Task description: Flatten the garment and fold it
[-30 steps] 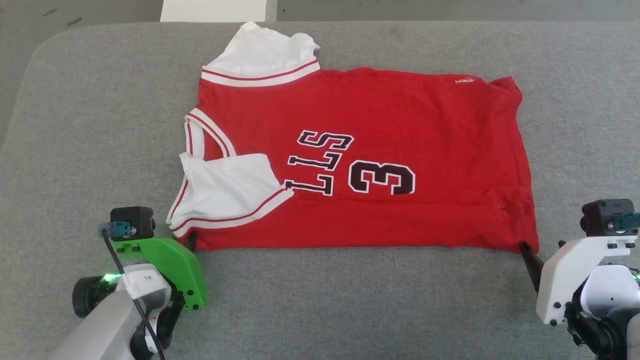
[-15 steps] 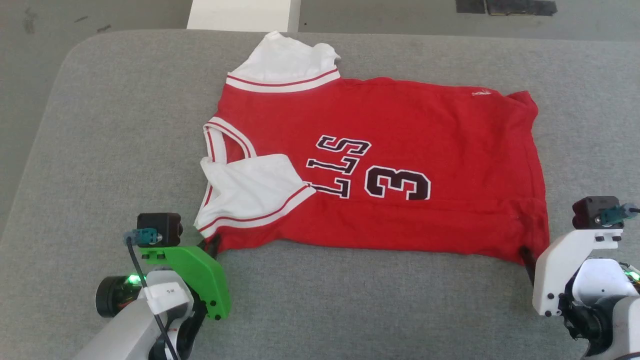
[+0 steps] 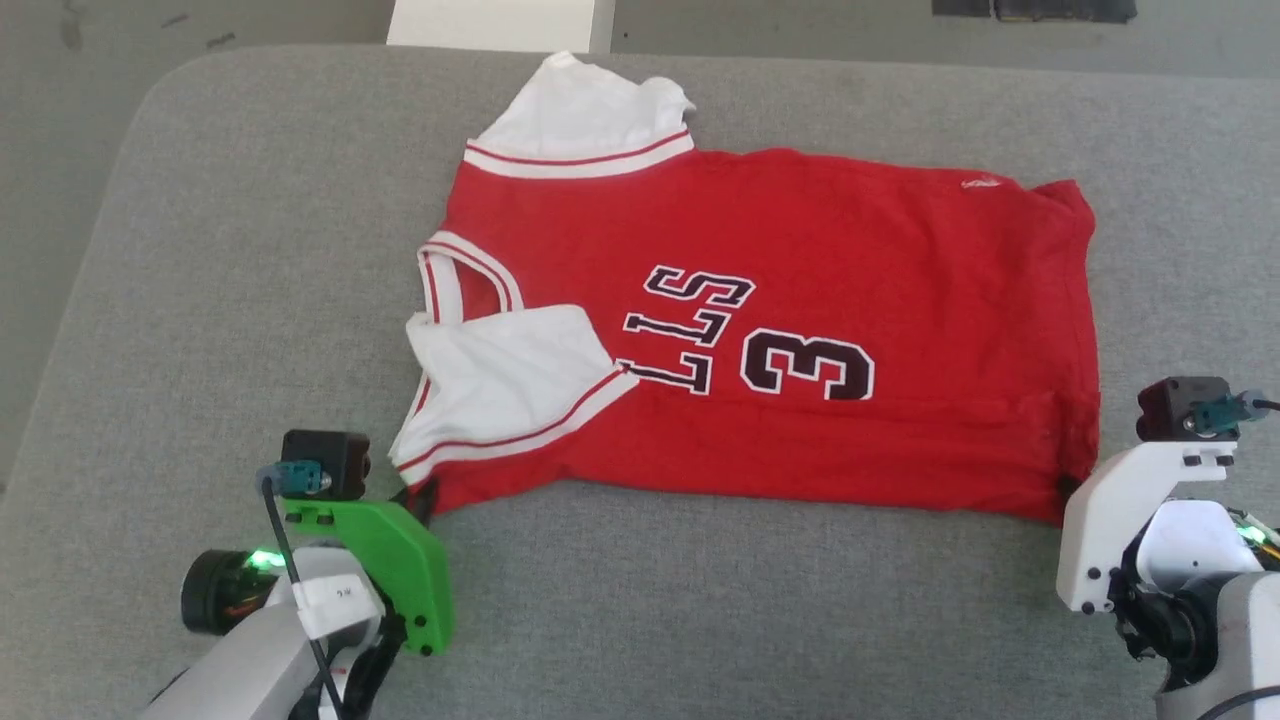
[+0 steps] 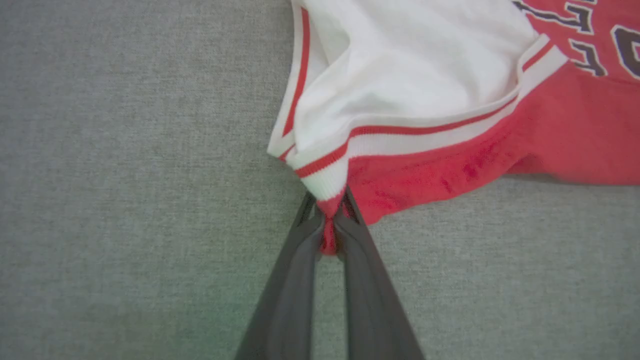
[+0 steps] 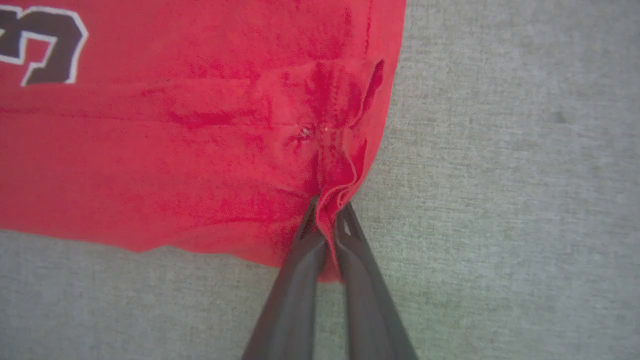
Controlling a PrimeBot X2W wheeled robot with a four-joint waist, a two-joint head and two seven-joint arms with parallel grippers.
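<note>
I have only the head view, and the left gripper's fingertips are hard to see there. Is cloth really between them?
Observer: Yes. The left wrist view shows the left gripper shut on a red tuck of the jersey, just below the white striped trim.
Operator: And the right one?
Observer: The right wrist view shows the right gripper shut on the jersey's hem corner.
Operator: Any wrinkles there?
Observer: Yes, creases spread from a small puckered spot just beyond the grip.
</note>
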